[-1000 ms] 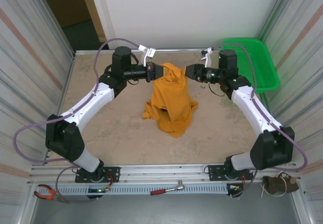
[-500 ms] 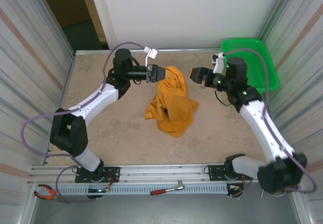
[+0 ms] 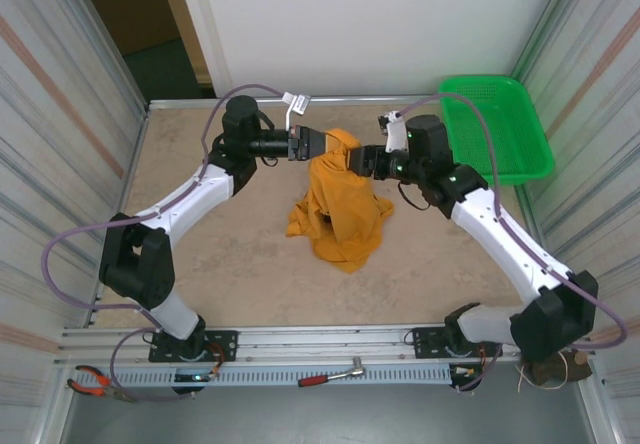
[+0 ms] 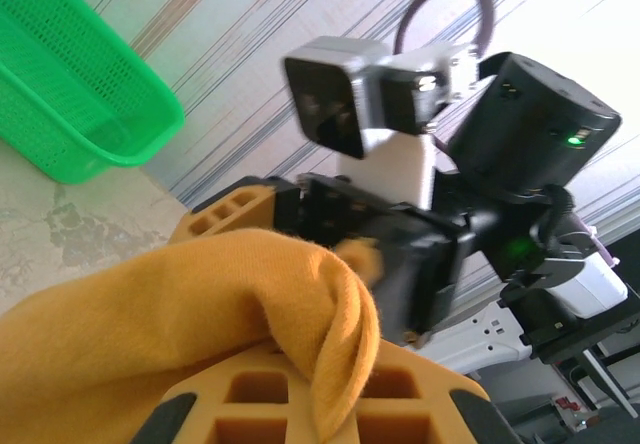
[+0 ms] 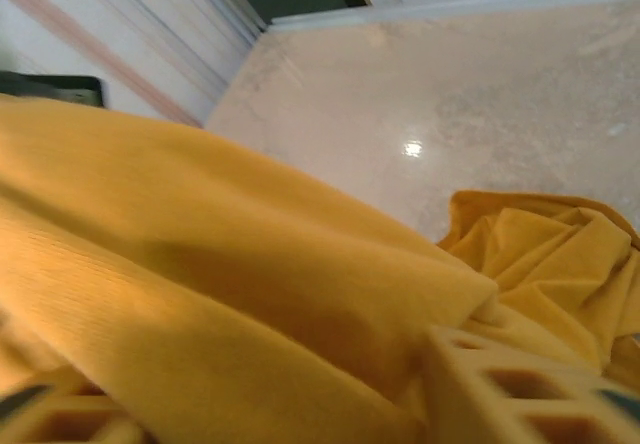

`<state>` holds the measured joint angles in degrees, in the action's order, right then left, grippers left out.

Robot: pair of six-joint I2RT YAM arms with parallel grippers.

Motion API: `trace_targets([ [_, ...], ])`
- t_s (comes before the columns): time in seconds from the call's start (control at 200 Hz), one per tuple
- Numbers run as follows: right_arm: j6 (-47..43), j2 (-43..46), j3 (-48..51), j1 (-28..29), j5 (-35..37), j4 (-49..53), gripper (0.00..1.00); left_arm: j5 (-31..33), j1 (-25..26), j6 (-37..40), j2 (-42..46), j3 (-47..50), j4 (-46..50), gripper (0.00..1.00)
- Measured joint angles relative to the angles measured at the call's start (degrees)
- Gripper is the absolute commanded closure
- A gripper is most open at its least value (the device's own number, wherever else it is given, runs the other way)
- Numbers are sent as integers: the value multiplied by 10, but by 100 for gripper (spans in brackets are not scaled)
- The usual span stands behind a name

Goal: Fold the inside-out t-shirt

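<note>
Left gripper (image 3: 318, 145) is clamped tight on the top edge of the inside-out t-shirt (image 3: 340, 214), holding it raised. Right gripper (image 3: 357, 159) faces it just beside, jaws partly closed around a neighbouring fold of the orange-yellow cloth. The rest hangs bunched onto the middle of the table (image 3: 230, 254). A green basket (image 3: 500, 124) sits at the far right corner

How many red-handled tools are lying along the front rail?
2: pliers at the left end, and a ratchet wrench near the middle. More could hide beneath the arms.
</note>
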<state>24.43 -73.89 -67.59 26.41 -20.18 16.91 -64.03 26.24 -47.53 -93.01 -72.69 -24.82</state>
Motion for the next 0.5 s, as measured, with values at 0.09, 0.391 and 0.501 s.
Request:
trace_targets([
  [0.09, 0, -11, -2, -18, -30, -2, 100, 2, -3, -13, 0, 5, -8, 100],
  [0.391, 87, 4, 28, -99, -284, -150, 100, 83, -45, -13, 0, 26, 38, 55],
  [0.501, 136, 4, 32, -99, -347, -220, 100, 122, -53, 8, 0, 30, 79, 47],
])
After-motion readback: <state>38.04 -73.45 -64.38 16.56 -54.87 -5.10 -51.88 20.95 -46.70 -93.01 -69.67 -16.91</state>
